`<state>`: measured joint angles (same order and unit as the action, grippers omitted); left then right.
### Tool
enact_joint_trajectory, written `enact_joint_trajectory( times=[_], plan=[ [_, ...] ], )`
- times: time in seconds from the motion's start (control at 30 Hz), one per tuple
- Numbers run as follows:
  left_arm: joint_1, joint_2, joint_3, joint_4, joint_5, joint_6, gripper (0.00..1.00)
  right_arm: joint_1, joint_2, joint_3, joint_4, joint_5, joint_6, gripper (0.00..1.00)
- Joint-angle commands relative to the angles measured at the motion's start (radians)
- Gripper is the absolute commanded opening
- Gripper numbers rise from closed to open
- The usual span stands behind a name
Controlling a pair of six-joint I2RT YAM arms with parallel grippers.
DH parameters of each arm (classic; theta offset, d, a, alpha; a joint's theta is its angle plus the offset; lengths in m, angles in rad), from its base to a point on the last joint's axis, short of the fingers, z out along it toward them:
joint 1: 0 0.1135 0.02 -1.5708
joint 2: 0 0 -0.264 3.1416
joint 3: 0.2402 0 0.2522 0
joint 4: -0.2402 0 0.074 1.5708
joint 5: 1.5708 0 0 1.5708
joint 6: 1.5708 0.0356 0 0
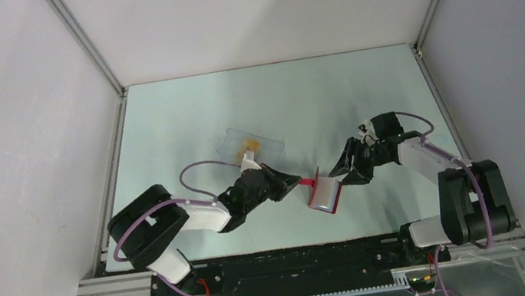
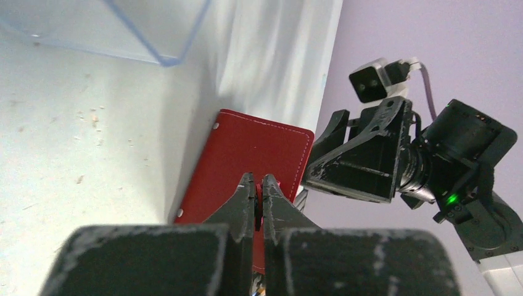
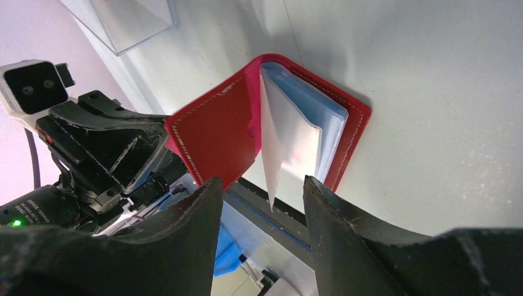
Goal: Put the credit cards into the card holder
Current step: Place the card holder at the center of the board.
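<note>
The card holder is stood open on the table between the two claws, its leaves fanned toward the right gripper, which is just beside them. The left gripper is pinched tight on the little red tab, and one cover is held out by it. The right jaws are spread wide and nothing is clamped; a clear sleeve merely hangs between them. One orange credit card is seen in the clear box behind the left arm, well apart from the holder and nearer that arm.
</note>
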<state>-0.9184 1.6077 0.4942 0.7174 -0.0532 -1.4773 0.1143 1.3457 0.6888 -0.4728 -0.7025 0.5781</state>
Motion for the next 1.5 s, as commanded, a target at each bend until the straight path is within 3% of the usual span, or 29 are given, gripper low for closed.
enact_joint_trajectory(
  times=[0.0,0.3,0.6,0.73,0.97,1.17,1.33,1.47],
  plan=[
    [-0.012,-0.046,-0.033,0.019,-0.104,-0.048,0.00,0.037,0.058,-0.002,0.064,-0.037,0.026,0.54],
    [-0.034,-0.095,-0.053,-0.024,-0.180,-0.058,0.00,0.133,0.176,0.022,0.109,0.001,0.061,0.51],
    [-0.051,-0.163,-0.057,-0.148,-0.232,-0.041,0.00,0.140,0.073,0.066,0.006,0.133,0.015,0.57],
    [-0.051,-0.147,-0.042,-0.159,-0.219,-0.033,0.00,0.143,0.112,0.067,0.017,0.116,0.006,0.59],
    [-0.051,-0.111,-0.008,-0.160,-0.187,-0.011,0.00,0.158,0.211,0.074,0.053,0.095,0.013,0.51],
    [-0.051,-0.110,-0.010,-0.161,-0.179,-0.005,0.00,0.185,0.240,0.086,0.080,0.073,0.019,0.50],
    [-0.051,-0.109,-0.013,-0.162,-0.174,-0.003,0.00,0.212,0.218,0.092,0.126,0.007,0.058,0.46],
    [-0.051,-0.104,-0.016,-0.162,-0.168,-0.006,0.00,0.216,0.177,0.119,0.126,-0.007,0.081,0.37]
  ],
)
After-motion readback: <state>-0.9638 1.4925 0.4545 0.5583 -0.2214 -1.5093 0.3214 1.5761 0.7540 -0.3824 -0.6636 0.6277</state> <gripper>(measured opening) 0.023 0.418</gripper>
